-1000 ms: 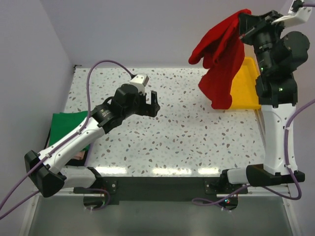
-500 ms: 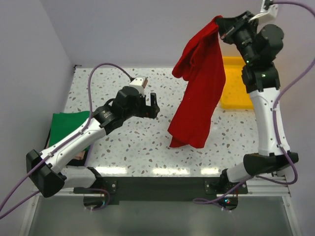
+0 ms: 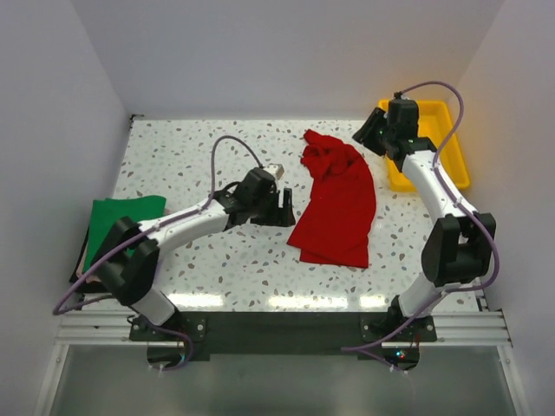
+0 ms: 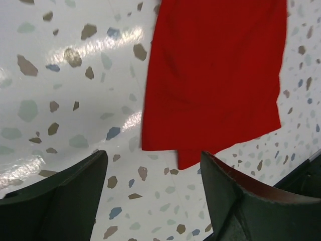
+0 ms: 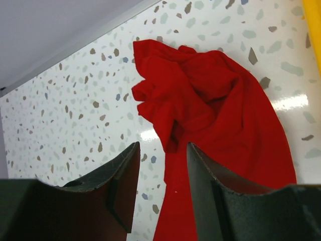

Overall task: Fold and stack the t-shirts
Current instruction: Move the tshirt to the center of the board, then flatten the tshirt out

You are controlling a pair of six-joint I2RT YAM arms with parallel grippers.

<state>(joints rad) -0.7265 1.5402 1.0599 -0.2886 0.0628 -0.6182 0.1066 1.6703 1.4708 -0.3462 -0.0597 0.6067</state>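
Observation:
The red t-shirt lies on the speckled table, long and roughly flat, with its far end bunched. My right gripper hovers just right of that bunched end. In the right wrist view it is open, and the red t-shirt lies loose below it. My left gripper sits beside the shirt's left edge. In the left wrist view it is open over bare table, just short of the red hem. The green t-shirt lies at the table's left edge.
A yellow tray stands at the back right, under the right arm's forearm; its rim shows in the right wrist view. Walls close in the table on the left, back and right.
The right arm swung left and down and let go of the red t-shirt, which hung from it before and now lies on the table. The left gripper moved down, beside the shirt's edge.

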